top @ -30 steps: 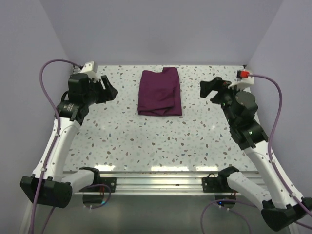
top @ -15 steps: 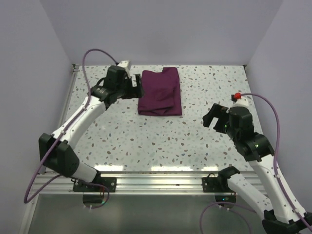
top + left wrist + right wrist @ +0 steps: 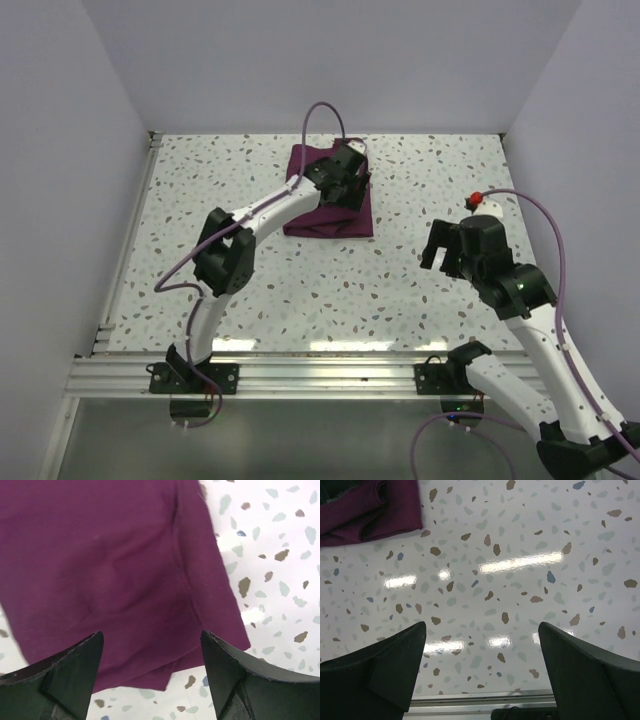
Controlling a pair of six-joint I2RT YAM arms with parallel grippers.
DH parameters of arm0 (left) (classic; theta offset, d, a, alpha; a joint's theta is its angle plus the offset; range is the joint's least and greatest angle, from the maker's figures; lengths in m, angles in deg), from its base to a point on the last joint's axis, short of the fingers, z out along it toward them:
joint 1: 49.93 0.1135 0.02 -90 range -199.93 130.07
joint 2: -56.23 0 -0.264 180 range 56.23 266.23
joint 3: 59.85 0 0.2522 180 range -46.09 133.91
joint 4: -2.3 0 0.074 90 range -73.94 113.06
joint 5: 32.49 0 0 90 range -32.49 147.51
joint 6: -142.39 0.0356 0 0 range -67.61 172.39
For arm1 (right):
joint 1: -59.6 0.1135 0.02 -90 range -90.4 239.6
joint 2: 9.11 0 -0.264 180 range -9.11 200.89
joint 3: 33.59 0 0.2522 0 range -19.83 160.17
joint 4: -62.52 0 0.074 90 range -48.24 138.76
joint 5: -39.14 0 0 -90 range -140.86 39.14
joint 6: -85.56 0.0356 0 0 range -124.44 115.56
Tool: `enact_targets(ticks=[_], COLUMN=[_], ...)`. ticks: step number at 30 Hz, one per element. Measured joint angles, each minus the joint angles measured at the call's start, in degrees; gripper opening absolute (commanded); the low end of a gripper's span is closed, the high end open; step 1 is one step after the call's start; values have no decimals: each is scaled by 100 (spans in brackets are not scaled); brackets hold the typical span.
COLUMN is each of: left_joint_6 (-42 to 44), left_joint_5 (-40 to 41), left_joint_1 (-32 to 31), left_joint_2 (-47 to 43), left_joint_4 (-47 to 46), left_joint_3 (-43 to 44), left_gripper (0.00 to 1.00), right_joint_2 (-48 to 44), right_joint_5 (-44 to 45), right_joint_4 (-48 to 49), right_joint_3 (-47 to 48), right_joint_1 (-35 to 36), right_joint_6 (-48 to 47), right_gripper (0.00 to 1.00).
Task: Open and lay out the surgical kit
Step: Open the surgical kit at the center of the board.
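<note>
The surgical kit is a folded dark purple-maroon cloth wrap (image 3: 326, 212) at the back middle of the speckled table. It fills the left wrist view (image 3: 110, 570) and shows as a corner in the right wrist view (image 3: 367, 507). The steel tray, tweezers, forceps and scissors are hidden. My left gripper (image 3: 350, 183) hovers over the wrap's right part, jaws open and empty (image 3: 150, 667). My right gripper (image 3: 448, 252) is open and empty above bare table right of the wrap (image 3: 482, 650).
The white speckled table (image 3: 250, 270) is walled at the back and both sides. A metal rail (image 3: 320, 365) runs along its near edge and shows low in the right wrist view (image 3: 480, 700). A purple cable (image 3: 322, 115) loops above the left wrist.
My left arm has swung from the far left across to above the wrap. My right gripper has moved nearer and lower, from the back right toward the table's right middle.
</note>
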Motion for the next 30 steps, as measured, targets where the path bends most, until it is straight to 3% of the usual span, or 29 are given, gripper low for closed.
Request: enact_targets(ticks=[12, 21, 24, 26, 28, 30], left_joint_6=[376, 398, 393, 378, 376, 448], left_joint_5=[208, 372, 365, 356, 358, 378], left_joint_1=[-385, -385, -385, -385, -385, -387], left_joint_2=[446, 1071, 1134, 1141, 1141, 1141], left_joint_4=[-24, 63, 125, 133, 127, 173], left_joint_3=[271, 765, 765, 765, 772, 800], left_gripper=[81, 68, 55, 38, 0, 0], right_joint_2=[-205, -284, -302, -302, -299, -295], right_joint_5=[407, 549, 551, 553, 553, 555], right_joint_4=[-358, -463, -485, -485, -483, -483], right_joint_3=[24, 66, 66, 66, 66, 66], right_joint_1=[0, 0, 0, 0, 0, 0], right_joint_6=[15, 59, 81, 87, 101, 105], right_gripper=[98, 98, 98, 98, 98, 98])
